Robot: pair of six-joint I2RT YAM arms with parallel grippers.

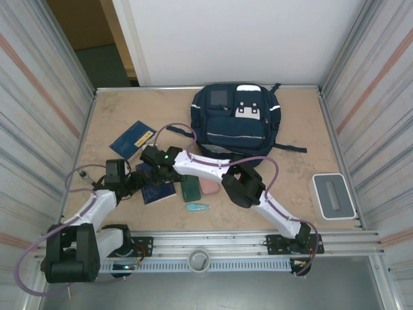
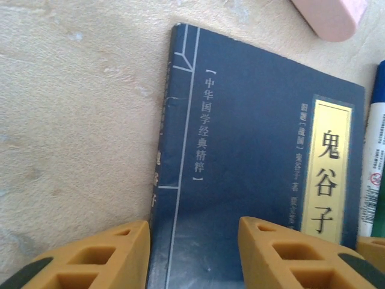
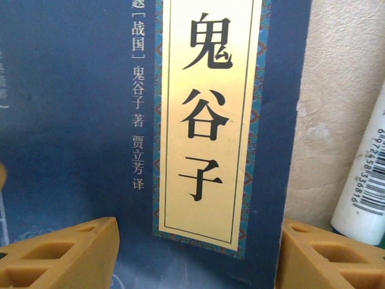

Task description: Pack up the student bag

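"Top external view first: where was the student bag [image 1: 235, 119]?"

"It lay in the upper middle of the frame, at the far side of the table [image 1: 290, 181], well apart from both grippers. The left gripper [image 1: 139, 181] and the right gripper [image 1: 155, 171] were together left of centre, over a dark blue book [image 1: 161, 192]."

"And in the left wrist view?"

"The yellow fingers [image 2: 90, 259] were apart at the bottom edge, and the spine edge of the dark blue book lay between them. I could not tell if they touched it. A pink eraser [image 2: 331, 15] was in the upper right corner."

"And the right wrist view?"

"The fingers [image 3: 60, 253] were apart too, one in each lower corner, with the gold title strip [image 3: 207, 120] of the book between them. A white tube [image 3: 367, 180] with a barcode was at the right edge, near the book."
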